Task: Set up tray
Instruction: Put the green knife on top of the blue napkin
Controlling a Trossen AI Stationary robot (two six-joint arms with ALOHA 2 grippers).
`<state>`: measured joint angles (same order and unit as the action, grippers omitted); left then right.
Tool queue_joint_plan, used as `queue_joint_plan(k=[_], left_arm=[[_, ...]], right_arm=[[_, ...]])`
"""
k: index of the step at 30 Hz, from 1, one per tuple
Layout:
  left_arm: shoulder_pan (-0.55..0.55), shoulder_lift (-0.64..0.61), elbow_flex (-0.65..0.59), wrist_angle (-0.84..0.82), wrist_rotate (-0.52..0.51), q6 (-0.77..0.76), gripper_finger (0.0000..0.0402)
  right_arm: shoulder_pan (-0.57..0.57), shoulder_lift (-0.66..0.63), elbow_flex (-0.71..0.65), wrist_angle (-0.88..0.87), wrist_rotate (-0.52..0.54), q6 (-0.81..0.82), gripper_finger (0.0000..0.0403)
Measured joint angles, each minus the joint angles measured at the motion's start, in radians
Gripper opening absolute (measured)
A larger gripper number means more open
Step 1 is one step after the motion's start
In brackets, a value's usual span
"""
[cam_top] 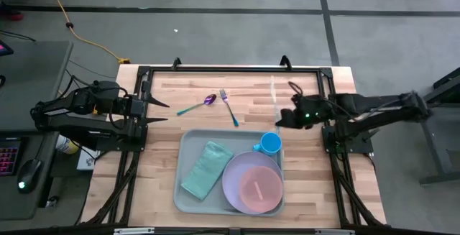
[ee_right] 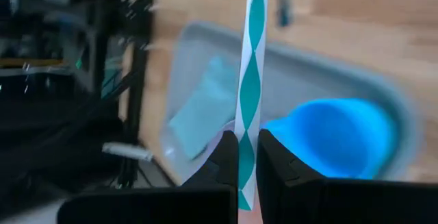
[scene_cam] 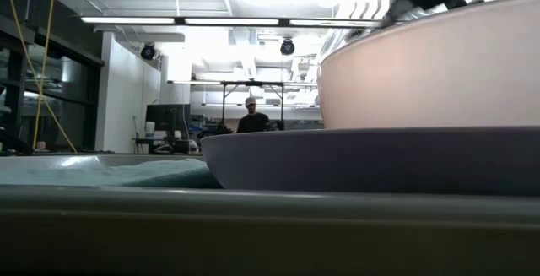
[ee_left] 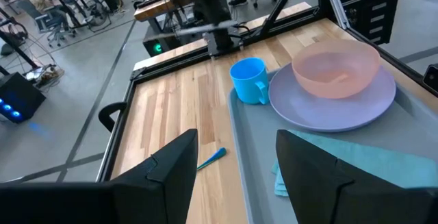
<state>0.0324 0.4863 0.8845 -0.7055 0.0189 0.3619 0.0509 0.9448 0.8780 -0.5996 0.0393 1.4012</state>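
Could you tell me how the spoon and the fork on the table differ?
The spoon has a purple bowl and teal handle; the fork has a pale head and blue handle. The spoon lies nearer the left arm's side, its handle slanting that way, while the fork lies nearer the middle, its handle pointing toward the tray. Both lie flat on the bare wood, outside the tray and untouched.

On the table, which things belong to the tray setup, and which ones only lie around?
Belonging to the job:
- tray
- napkin, lavender plate, pink bowl, blue cup, all on it
- striped straw in the right gripper
- spoon and fork, probably next

Lying about:
- yellow cable on the floor
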Motion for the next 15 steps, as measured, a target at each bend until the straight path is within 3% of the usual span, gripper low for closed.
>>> queue_joint_plan(k=[8,15], left_arm=[[0.000,0.000,0.000,0.000,0.000,0.000,0.0227],[0.000,0.000,0.000,0.000,0.049,0.000,0.0227]], right_arm=[[0.242,0.313,0.311,-0.001,0.018,0.078,0.0003],[0.451,0.585,0.512,-0.036,0.060,0.314,0.0002]])
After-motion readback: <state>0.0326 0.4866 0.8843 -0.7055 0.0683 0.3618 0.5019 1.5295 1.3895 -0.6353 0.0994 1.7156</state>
